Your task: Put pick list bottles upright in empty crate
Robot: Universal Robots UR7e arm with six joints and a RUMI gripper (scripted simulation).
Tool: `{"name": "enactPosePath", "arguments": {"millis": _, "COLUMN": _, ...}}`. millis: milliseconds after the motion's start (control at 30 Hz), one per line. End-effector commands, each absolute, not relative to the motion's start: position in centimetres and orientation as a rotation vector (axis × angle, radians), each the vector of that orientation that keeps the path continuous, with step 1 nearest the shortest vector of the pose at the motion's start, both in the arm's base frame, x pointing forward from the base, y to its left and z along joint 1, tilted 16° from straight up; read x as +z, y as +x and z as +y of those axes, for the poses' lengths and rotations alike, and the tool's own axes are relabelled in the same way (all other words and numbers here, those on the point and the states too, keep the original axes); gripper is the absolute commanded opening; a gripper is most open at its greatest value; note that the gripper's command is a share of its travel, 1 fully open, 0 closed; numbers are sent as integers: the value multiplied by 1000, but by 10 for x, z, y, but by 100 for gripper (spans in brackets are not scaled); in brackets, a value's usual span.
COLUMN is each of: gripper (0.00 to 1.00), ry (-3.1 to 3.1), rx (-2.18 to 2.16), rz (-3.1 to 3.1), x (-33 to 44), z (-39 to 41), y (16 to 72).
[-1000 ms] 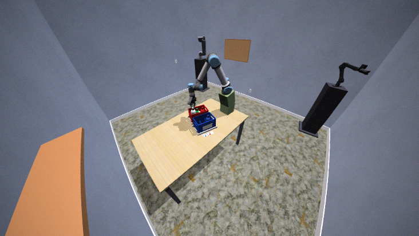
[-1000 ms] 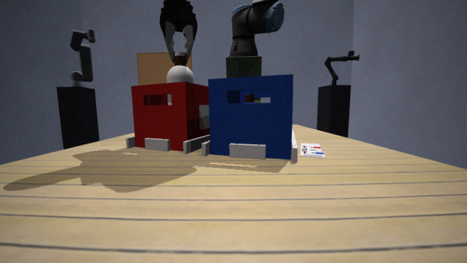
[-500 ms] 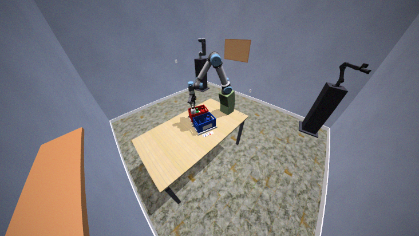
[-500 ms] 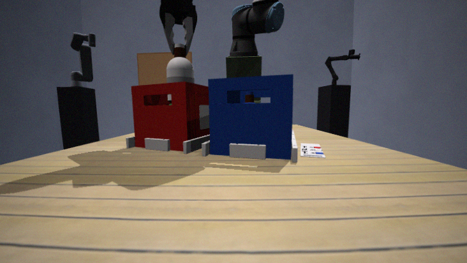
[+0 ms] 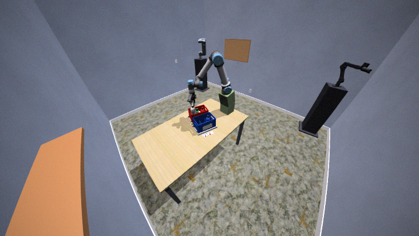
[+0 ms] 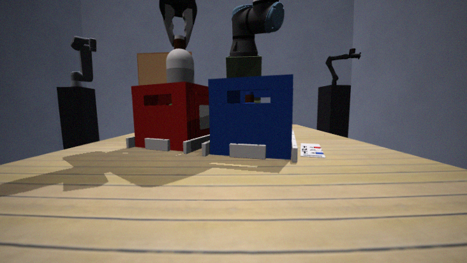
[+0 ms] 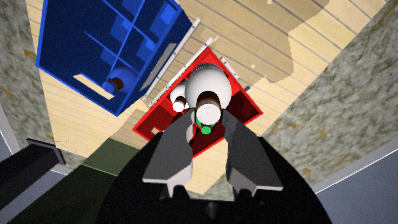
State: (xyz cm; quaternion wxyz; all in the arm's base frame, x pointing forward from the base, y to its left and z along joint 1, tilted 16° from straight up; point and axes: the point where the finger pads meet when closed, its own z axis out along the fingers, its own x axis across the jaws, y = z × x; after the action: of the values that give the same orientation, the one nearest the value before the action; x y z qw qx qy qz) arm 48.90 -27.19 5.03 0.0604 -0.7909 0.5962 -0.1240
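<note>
The blue rectangular open-topped crate [image 5: 204, 119] [image 6: 250, 124] [image 7: 110, 50] holds one blue bottle [image 5: 208, 117] [image 7: 121, 80]. Beside that crate, the red rectangular crate [image 5: 198, 114] [image 6: 160, 120] [image 7: 152, 116] has the white round-shouldered bottle [image 5: 192, 110] [image 6: 180, 65] [image 7: 208, 87] rising from it, neck clamped by the two-jaw gripper [image 5: 192, 105] [image 6: 179, 40] [image 7: 207, 109]. Apparently lifting is underway; next calls for clearing the rim, then crossing upright.

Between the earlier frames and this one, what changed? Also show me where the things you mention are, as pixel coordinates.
The gripper [image 6: 179, 40] [image 7: 207, 109], shut on the white bottle [image 6: 180, 65] [image 7: 207, 87], has risen, lifting it further out of the red crate [image 5: 194, 115] [image 6: 159, 120] [image 7: 150, 120]. Nothing was let go. Both crates, the blue one [image 5: 205, 122] [image 6: 251, 124] [image 7: 65, 50] included, and the pick list [image 5: 208, 133] [image 6: 312, 150] stayed put.
</note>
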Motion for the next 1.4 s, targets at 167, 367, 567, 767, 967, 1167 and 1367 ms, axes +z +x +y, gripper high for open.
{"name": "enactPosePath", "arguments": {"millis": 167, "gripper": 0, "ry": -2393, "rx": -378, "rz": 1804, "x": 66, "z": -271, "y": 485}}
{"name": "enactPosePath", "arguments": {"millis": 367, "gripper": 0, "ry": -2393, "rx": -378, "rz": 1804, "x": 73, "z": -271, "y": 483}}
{"name": "enactPosePath", "arguments": {"millis": 567, "gripper": 0, "ry": -2393, "rx": -378, "rz": 1804, "x": 82, "z": -271, "y": 481}}
{"name": "enactPosePath", "arguments": {"millis": 767, "gripper": 0, "ry": -2393, "rx": -378, "rz": 1804, "x": 89, "z": -270, "y": 479}}
{"name": "enactPosePath", "arguments": {"millis": 967, "gripper": 0, "ry": -2393, "rx": -378, "rz": 1804, "x": 89, "z": -270, "y": 479}}
{"name": "enactPosePath", "arguments": {"millis": 1167, "gripper": 0, "ry": -2393, "rx": -378, "rz": 1804, "x": 89, "z": -262, "y": 479}}
{"name": "enactPosePath", "arguments": {"millis": 1367, "gripper": 0, "ry": -2393, "rx": -378, "rz": 1804, "x": 88, "z": -252, "y": 478}}
